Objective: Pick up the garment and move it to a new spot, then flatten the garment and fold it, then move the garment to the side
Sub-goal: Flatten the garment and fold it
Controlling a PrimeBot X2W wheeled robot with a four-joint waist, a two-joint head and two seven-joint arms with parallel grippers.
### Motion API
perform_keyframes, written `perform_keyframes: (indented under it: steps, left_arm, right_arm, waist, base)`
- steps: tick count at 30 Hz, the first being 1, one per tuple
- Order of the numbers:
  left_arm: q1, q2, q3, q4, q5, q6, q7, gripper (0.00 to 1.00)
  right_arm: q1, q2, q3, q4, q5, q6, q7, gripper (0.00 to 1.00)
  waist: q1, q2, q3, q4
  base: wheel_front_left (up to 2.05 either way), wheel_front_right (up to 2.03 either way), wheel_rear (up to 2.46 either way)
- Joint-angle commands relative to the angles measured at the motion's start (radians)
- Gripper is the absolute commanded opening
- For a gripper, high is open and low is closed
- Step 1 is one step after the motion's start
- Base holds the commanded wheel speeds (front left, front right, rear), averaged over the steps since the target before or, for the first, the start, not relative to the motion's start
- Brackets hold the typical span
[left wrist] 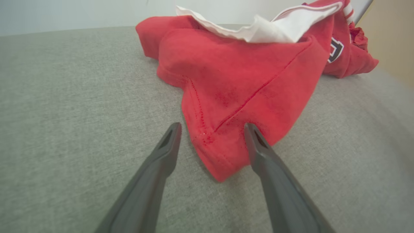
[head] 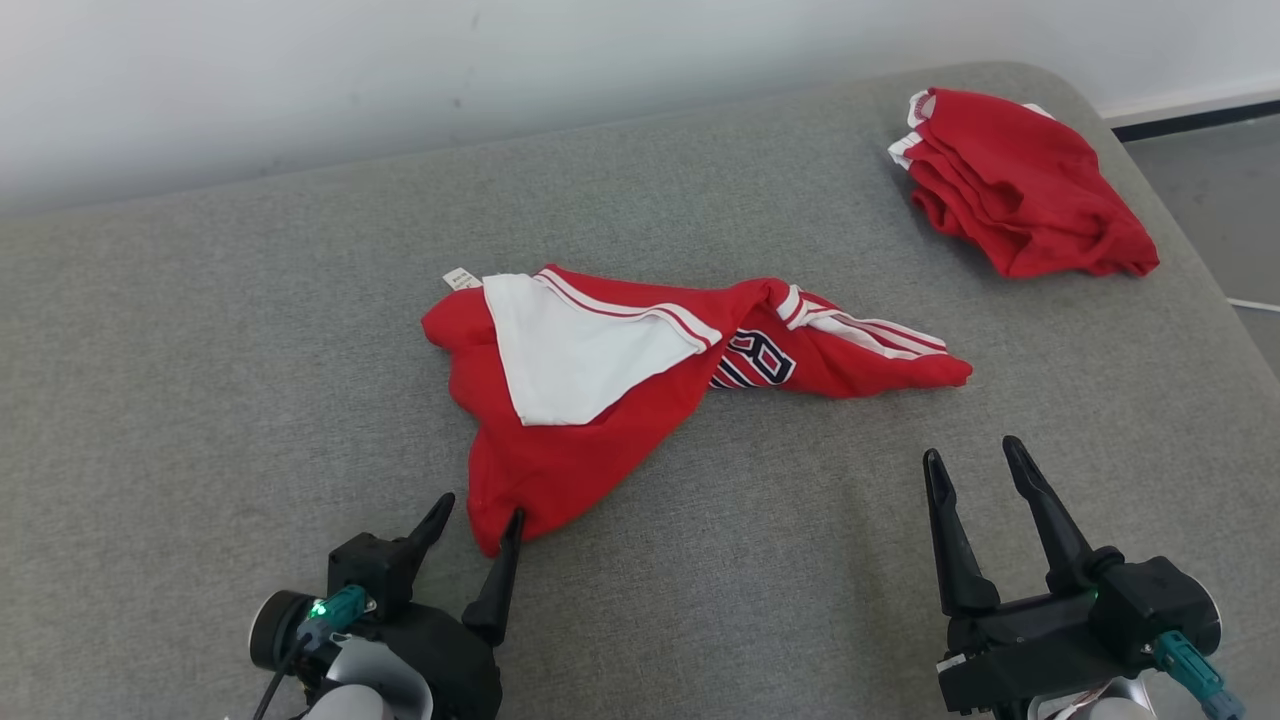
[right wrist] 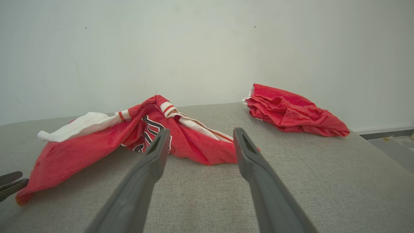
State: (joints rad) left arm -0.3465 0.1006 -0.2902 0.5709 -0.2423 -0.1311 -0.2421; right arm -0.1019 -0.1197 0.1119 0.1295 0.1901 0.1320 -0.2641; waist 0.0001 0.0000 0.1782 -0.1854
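Observation:
The garment [head: 560,440] is a crumpled red shirt with a white panel, striped trim and dark lettering, lying mid-surface. It also shows in the left wrist view [left wrist: 245,81] and right wrist view [right wrist: 81,152]. My left gripper [head: 481,506] is open at the garment's near corner, and that corner lies between its two fingers [left wrist: 212,126]. My right gripper [head: 972,448] stands open over bare cushion, a short way in front of the garment's right end [right wrist: 201,129], touching nothing.
A second red garment [head: 1020,185] lies bunched at the back right corner [right wrist: 291,113]. The grey padded surface [head: 200,350] meets a pale wall behind and drops to the floor [head: 1220,190] on the right.

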Motion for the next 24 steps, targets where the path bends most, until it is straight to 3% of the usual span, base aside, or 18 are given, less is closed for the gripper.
perform_keyframes:
  steps: [1,8,9,10,11,12,19,24]
  left_arm:
    - [-0.021,0.007,-0.007,0.018,-0.013,0.002,0.003,1.00]
    - [-0.067,0.004,-0.036,0.127,-0.052,0.002,0.018,1.00]
    - [-0.071,0.002,-0.041,0.141,-0.059,0.002,0.019,0.93]
    - [-0.076,-0.001,-0.046,0.155,-0.067,0.002,0.018,0.71]
    - [-0.081,-0.003,-0.053,0.167,-0.072,0.002,0.017,0.29]
    - [-0.087,-0.004,-0.061,0.176,-0.073,0.002,0.015,0.00]
    - [-0.113,0.004,-0.059,0.175,-0.095,0.002,-0.016,0.00]
    - [-0.121,0.058,-0.003,0.074,-0.082,0.027,-0.023,0.00]
  right_arm:
    - [-0.003,0.005,-0.001,0.001,-0.005,-0.003,0.000,1.00]
    - [-0.022,0.009,0.005,0.005,-0.009,-0.003,0.000,1.00]
    - [-0.023,0.009,0.006,0.004,-0.010,-0.003,0.000,1.00]
    - [-0.023,0.009,0.005,0.004,-0.011,-0.003,0.000,1.00]
    - [-0.022,0.010,0.003,0.003,-0.011,-0.003,0.000,1.00]
    - [-0.020,0.010,0.002,0.001,-0.011,-0.003,0.000,1.00]
    - [0.005,0.011,-0.020,0.000,-0.017,-0.003,0.000,1.00]
    - [0.015,0.012,-0.020,0.005,-0.017,-0.003,0.000,1.00]
  waist:
    - [-0.0001,0.0000,0.009,-0.009]
    - [-0.0001,0.0000,0.013,-0.021]
    - [-0.0001,0.0000,0.013,-0.022]
    - [-0.0001,0.0000,0.013,-0.023]
    - [-0.0001,0.0000,0.013,-0.024]
    - [-0.0001,0.0000,0.013,-0.024]
    - [-0.0001,0.0000,0.001,0.003]
    - [-0.0001,0.0000,-0.018,0.053]
  base:
    - [0.00,0.00,0.00]
    - [0.00,0.00,0.00]
    - [0.00,0.00,0.00]
    - [0.00,0.00,0.00]
    - [0.00,0.00,0.00]
    - [0.00,0.00,0.00]
    - [0.00,0.00,0.00]
    - [0.00,0.00,0.00]
